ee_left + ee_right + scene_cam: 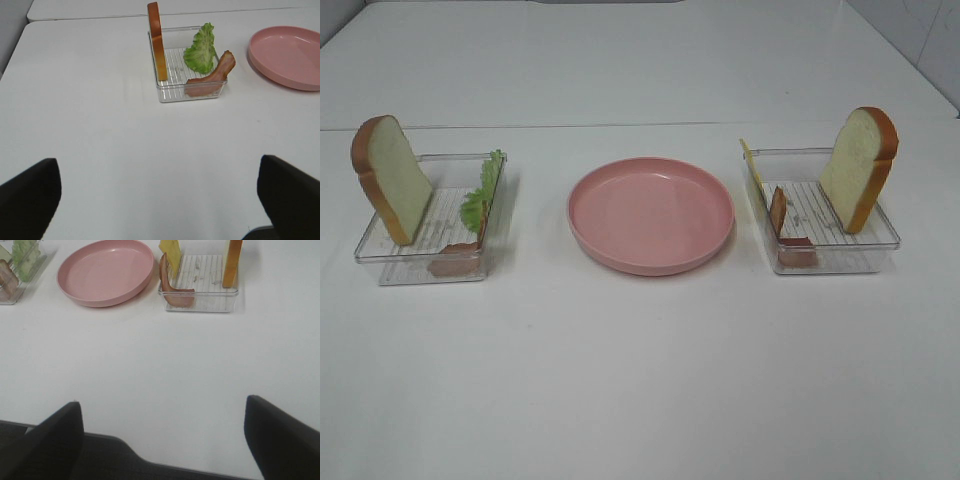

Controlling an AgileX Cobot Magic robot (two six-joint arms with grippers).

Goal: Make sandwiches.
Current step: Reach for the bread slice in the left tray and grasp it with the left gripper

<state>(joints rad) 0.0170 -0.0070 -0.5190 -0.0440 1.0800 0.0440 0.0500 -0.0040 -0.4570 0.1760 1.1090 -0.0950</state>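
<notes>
Orange-crusted white bread slice [398, 180] stands on edge in the clear tray [380, 262] left of the pink plate [650, 215], beside lettuce [482, 195] and bacon [455, 262]. Second slice [855, 170] stands right of the plate, with cheese [170, 252]. Plain white table [640, 380]. Left gripper [157, 162] and right gripper [162, 402] gape wide, empty.

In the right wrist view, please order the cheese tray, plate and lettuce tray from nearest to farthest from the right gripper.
1. Cheese tray, straight ahead of the right gripper.
2. Plate, at the centre.
3. Lettuce tray, beyond the plate.
</notes>
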